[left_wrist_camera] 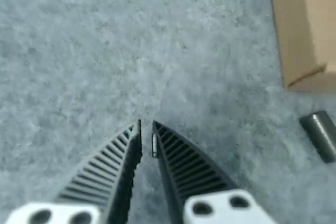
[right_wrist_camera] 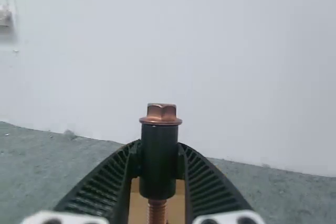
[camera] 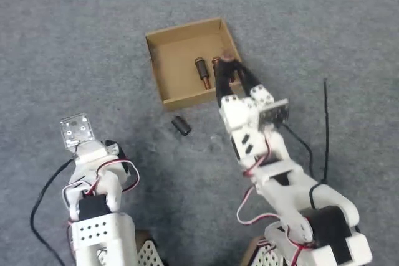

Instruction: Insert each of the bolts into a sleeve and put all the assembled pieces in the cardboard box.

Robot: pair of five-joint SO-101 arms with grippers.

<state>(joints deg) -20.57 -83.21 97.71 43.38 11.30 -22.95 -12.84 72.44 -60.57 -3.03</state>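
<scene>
The cardboard box (camera: 163, 79) sits open on the grey carpet, and two assembled pieces lie inside it. My right gripper (camera: 228, 70) is over the box's right side, shut on a black sleeve (right_wrist_camera: 158, 156) with a copper bolt (right_wrist_camera: 160, 114) through it; the bolt head sticks out past the fingertips. A loose black sleeve (camera: 181, 125) lies on the carpet just in front of the box. My left gripper (left_wrist_camera: 146, 126) hovers low over bare carpet to the left, shut with nothing in it; the loose sleeve (left_wrist_camera: 322, 135) and a box corner (left_wrist_camera: 304, 30) lie off to its side.
Grey carpet (camera: 93, 60) covers the table, with a white wall behind. A black cable (camera: 325, 129) runs beside the right arm. Open carpet lies left of the box and between the two arms.
</scene>
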